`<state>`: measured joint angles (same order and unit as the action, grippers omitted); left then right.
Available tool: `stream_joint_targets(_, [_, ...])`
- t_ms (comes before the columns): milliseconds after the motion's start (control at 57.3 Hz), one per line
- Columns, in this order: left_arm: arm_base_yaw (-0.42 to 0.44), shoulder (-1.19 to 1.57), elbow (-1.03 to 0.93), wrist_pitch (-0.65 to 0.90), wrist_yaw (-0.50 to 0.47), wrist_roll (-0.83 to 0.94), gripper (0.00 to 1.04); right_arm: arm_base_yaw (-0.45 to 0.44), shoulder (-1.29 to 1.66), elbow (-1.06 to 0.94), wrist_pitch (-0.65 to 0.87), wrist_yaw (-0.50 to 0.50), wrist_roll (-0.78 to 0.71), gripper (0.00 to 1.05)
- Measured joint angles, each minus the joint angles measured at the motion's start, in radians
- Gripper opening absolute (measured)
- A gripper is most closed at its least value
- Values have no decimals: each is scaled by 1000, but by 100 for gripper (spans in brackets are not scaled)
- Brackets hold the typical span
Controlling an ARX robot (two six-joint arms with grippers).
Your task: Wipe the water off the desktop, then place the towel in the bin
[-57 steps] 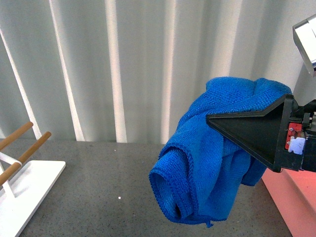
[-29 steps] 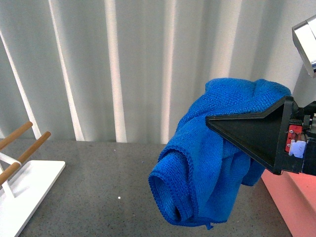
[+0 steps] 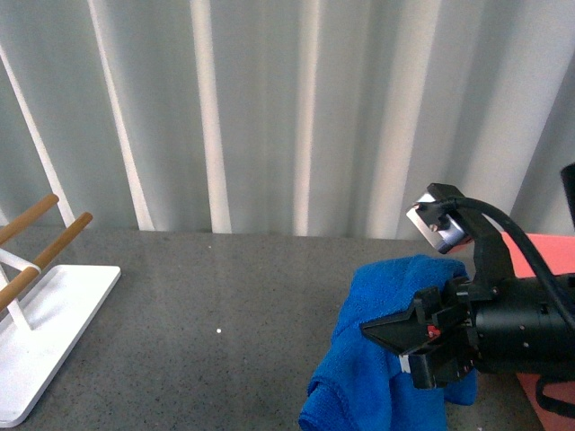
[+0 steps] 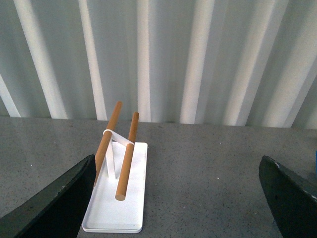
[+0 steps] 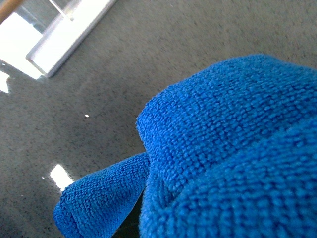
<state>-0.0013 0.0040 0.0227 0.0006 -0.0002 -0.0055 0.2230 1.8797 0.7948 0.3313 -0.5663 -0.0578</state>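
Start nearest, at the lower right of the front frame, with the right tool [image 3: 406, 348] pinched shut on a bunched blue microfibre towel [image 3: 382, 359]. Note the folds slumped low over the counter [image 3: 225, 287] and running off the bottom edge, so cannot tell whether cloth meets stone yet. Judge the step as the wipe, not the drop. Press down until a broad face of terry lies flat, not a rolled hem, and keep the hard fingertips clear of the stone. Sweep slowly in overlapping passes, holding the pinch firm so the wad does not unroll. Look hard for the water first: no clear puddle visible, only a pale speck [image 3: 218, 331] at lower centre and bright glints in the right wrist view, possibly mere reflection. Leave the left tool [image 4: 177, 159] parked; spread wide and empty in its own view, one dark finger at each lower corner. Stop any leftward stroke short of the white rack with wooden rods [image 3: 54, 310] at the left edge. Farther right, behind the arm, find the salmon-pink bin [image 3: 544, 251], mostly hidden; lift well over its wall before letting go later.
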Motion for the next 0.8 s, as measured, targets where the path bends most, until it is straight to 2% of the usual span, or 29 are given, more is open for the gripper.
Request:
stream_joint_targets(70, [0, 0, 0, 0, 0, 0, 98, -8, 45, 79, -123, 63, 5, 11])
stream_joint_targets(140, [0, 0, 0, 0, 0, 0, 98, -15, 132, 211, -313, 184, 29, 11])
stream_joint_targets(244, [0, 0, 0, 0, 0, 0, 98, -14, 204, 301, -422, 251, 28, 11])
stream_joint_targets(576, [0, 0, 0, 0, 0, 0, 98, 30, 477, 690, -642, 331, 3, 11])
stream_joint_targets(803, [0, 0, 0, 0, 0, 1, 98, 87, 623, 955, -723, 348, -9, 11])
